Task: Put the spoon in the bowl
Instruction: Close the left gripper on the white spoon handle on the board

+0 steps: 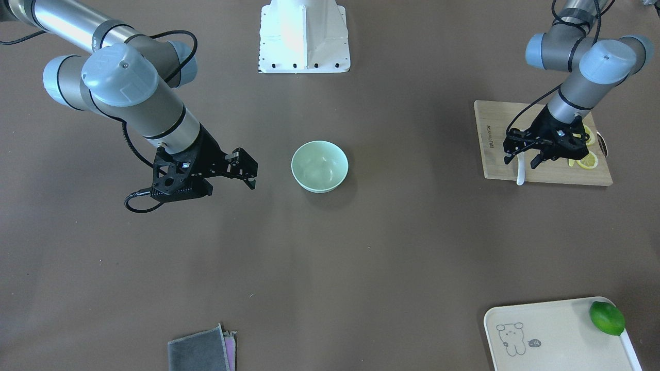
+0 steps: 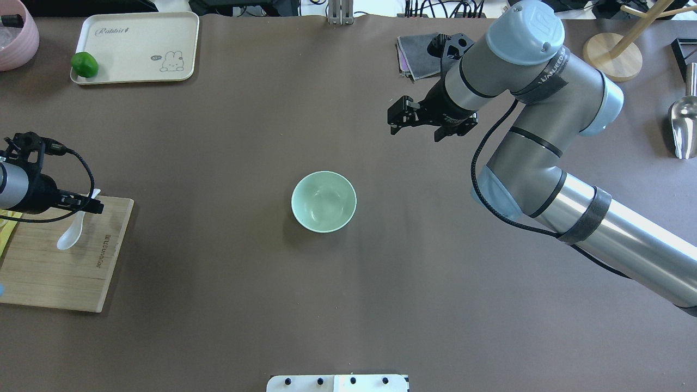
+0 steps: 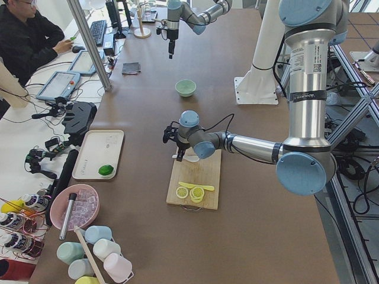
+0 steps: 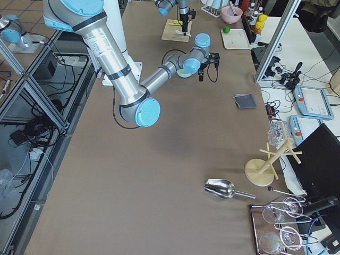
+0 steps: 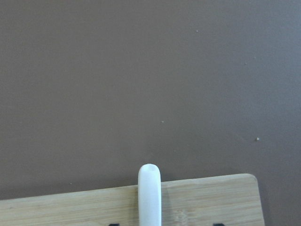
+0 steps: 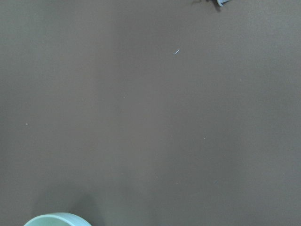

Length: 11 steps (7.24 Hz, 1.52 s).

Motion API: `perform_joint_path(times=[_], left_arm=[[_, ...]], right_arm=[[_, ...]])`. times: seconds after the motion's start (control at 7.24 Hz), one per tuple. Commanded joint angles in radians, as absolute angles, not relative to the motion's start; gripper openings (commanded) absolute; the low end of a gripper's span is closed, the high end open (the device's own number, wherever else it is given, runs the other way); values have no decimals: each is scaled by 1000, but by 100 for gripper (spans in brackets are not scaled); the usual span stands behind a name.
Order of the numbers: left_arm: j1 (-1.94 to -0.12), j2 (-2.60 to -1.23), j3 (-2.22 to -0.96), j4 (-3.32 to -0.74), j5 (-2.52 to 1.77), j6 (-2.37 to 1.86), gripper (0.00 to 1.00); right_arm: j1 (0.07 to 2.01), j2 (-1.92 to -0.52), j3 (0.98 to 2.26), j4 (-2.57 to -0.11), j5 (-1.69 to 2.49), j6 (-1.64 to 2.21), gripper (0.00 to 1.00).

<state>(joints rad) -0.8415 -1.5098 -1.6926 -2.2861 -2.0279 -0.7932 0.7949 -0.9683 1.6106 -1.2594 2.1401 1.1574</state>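
Tray (image 2: 136, 57), well beyond left claw (image 2: 95, 206) on the counter's far side: script word "Rabbit" in its corner, plus a rabbit drawing w/ tiny dark badge beside it. Badge chars too small to read.

Cutting board (image 2: 54, 277), right under left claw: one line of burnt-in brand lettering along the board edge the claw tip points at, running sideways. Letters not legible.

Right arm (image 2: 544, 141), up-arm from right claw (image 2: 414, 130): dark band w/ pale caps, approx. "NANEED…", rest wraps out of sight. Joint cap (image 2: 525, 27) above the band: embossed logo, letters unclear.

Sticker (image 3: 308, 59) on left arm's upright tube, left-side view: print too small to read.
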Motion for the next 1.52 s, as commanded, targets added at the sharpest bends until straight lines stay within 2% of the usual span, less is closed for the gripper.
perform_joint_path(times=[0.0,0.14,0.69,0.83,0.97,1.24,1.38], left_arm=[[-838,-1509,-1692,-2286,-2029,-793,66],[-836,-1509,-1692,-2286,-2028,-792,59],[-836,-1503,-1684,-2286,-2028,-787,58],[-838,-1503,-1686,-2286,-2031,-788,56],[-838,-1503,-1689,-2286,-2036,-790,47],[-838,-1502,-1689,-2286,-2039,-795,13],[-838,-1502,-1686,-2286,-2039,-795,11]], right_arm=[[795,-966,1611,-1261,2140,1161,100],[795,-965,1611,-1261,2140,1161,100],[795,-965,1611,-1261,2138,1167,100],[795,-965,1614,-1261,2138,1169,100],[795,-965,1614,-1261,2138,1169,100],[795,-965,1614,-1261,2138,1170,100],[795,-966,1615,-1261,2138,1170,100]])
